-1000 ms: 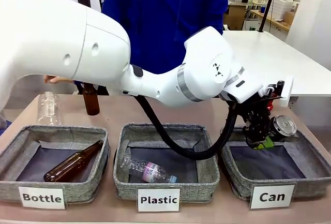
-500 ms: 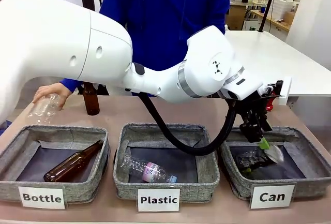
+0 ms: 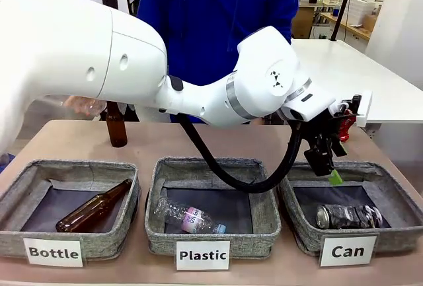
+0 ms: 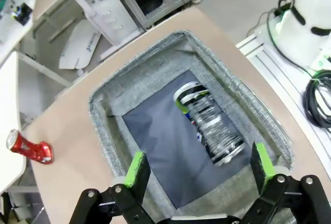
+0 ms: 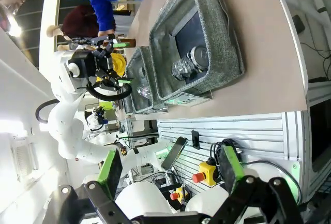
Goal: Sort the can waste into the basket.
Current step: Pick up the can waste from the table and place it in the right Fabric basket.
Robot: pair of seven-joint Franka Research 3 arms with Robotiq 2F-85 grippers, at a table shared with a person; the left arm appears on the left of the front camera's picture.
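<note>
One black can (image 3: 347,216) lies sideways in the Can basket (image 3: 301,233), lower right of my front frame. One red can (image 4: 30,149) lies on the table at the left edge of the left wrist frame. My left gripper (image 3: 328,167) hangs above the basket, arm reaching across, fingers spread and empty. The right gripper (image 5: 168,169) is likewise spread.

Three white labels with black print stand along the lower edge of the front view: the "Bottle" label (image 3: 55,252) on the left bin (image 3: 99,246), the "Plastic" label (image 3: 203,255) on the middle bin (image 3: 158,240), and the "Can" label (image 3: 347,251) on the basket (image 3: 301,233) at lower right. The print on the can (image 3: 347,216) inside is too small to read.
</note>
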